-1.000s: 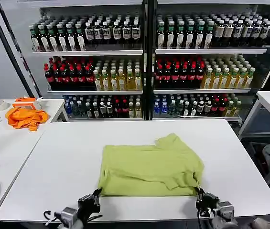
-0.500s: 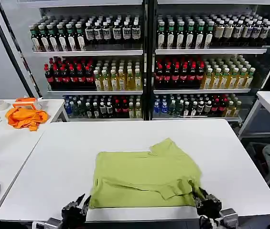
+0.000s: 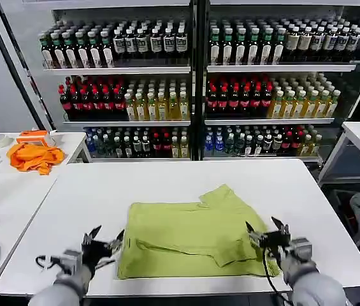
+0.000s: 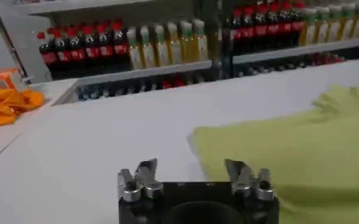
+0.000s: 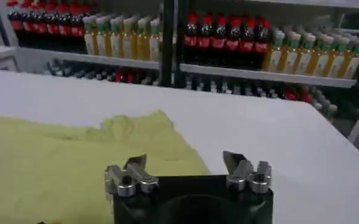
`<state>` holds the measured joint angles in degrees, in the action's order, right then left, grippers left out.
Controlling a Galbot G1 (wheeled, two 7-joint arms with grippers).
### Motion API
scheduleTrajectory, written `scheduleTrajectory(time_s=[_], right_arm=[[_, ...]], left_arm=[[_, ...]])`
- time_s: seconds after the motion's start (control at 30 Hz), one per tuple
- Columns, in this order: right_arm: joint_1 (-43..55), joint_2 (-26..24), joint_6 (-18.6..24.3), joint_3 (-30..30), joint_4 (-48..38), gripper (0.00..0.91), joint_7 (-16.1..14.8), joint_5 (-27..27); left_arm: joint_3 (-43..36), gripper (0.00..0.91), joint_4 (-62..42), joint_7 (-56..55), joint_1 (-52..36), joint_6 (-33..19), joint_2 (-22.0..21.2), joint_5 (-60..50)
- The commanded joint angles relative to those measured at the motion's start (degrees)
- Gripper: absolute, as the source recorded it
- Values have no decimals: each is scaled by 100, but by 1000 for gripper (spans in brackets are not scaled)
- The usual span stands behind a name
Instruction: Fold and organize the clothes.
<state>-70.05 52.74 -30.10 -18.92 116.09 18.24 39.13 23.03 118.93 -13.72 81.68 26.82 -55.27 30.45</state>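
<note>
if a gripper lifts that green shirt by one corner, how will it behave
The shirt would probably droop and unfold: it looks thin, with soft wrinkles and loose folds. Pushed, it would likely bunch up rather than slide whole. It seems light.

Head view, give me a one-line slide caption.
Both open grippers, left and right, flank a half-folded yellow-green T-shirt on the white table.

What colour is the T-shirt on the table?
The T-shirt is a plain light yellow-green, clearest in the head view.
</note>
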Motion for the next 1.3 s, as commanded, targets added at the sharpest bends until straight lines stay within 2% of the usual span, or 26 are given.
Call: scheduleTrajectory(time_s=[0.03, 0.17, 0.33, 0.7, 0.73, 0.77, 0.8, 0.83, 1.3], right_arm=[[2522, 180, -237, 1216, -1700, 907, 282, 939], [3038, 459, -255, 1711, -2513, 907, 252, 821], [3477, 730, -296, 2164, -3123, 907, 142, 850], [3783, 1109, -298, 2395, -3778, 907, 42, 925], [3800, 1141, -299, 2402, -3831, 907, 36, 944], [3812, 1162, -299, 2406, -3869, 887, 39, 957], [3826, 1177, -300, 2414, -3907, 60, 27, 963], [3834, 1188, -299, 2423, -3922, 0, 7, 969], [3639, 1171, -299, 2389, -3749, 0, -117, 1040]], left_arm=[[-1107, 907, -1828, -204, -2816, 453, 75, 748], [-1495, 907, -2501, -177, -3264, 559, -27, 697], [-1738, 907, -2988, -154, -3573, 619, -144, 886], [-1986, 907, -3191, -21, -3698, 628, -317, 1004], [-1991, 20, -3208, -14, -3687, 628, -318, 1009], [-1994, 20, -3220, -8, -3684, 626, -317, 1009], [-1993, 20, -3225, -2, -3679, 623, -315, 999], [-1990, 20, -3224, -7, -3675, 616, -314, 988], [-1889, 20, -2833, 281, -3275, 618, -228, 1116]])
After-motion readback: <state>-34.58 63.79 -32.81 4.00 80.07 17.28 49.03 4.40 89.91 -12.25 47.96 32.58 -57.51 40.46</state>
